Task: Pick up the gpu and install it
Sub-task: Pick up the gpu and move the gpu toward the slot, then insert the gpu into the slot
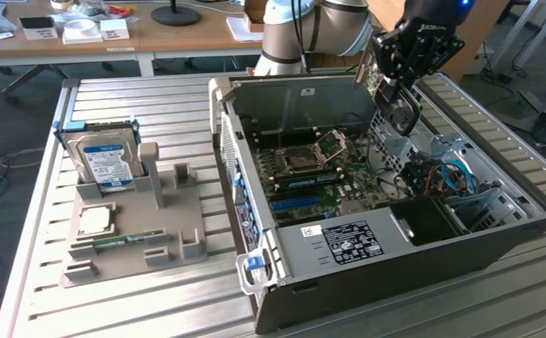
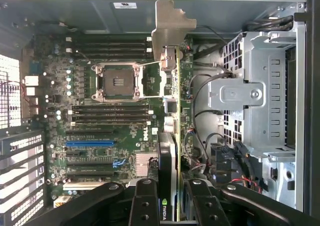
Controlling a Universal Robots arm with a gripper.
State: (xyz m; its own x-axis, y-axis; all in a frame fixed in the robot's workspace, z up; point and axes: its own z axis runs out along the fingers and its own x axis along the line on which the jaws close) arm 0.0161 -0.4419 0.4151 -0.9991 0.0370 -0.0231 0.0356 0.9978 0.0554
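My gripper (image 1: 396,79) hangs over the far right part of the open computer case (image 1: 376,253), shut on the gpu (image 1: 399,109). The card hangs below the fingers with its round fan facing the exterior view's front. In the wrist view the gpu (image 2: 173,136) is seen edge-on between my black fingers (image 2: 145,203), with the gripper (image 2: 172,208) closed on its near end. Its silvery bracket (image 2: 172,23) points toward the case's back wall. The card floats above the motherboard (image 2: 110,111), beside the CPU socket (image 2: 117,81). A blue expansion slot (image 2: 90,142) lies on the board.
A grey parts holder (image 1: 174,236) on the slatted table (image 1: 141,98) carries a silver hard drive with a blue label (image 1: 103,158), a CPU (image 1: 96,220) and a green memory stick (image 1: 122,241). A metal drive cage (image 2: 255,96) and cables (image 1: 451,176) crowd the case beside the card.
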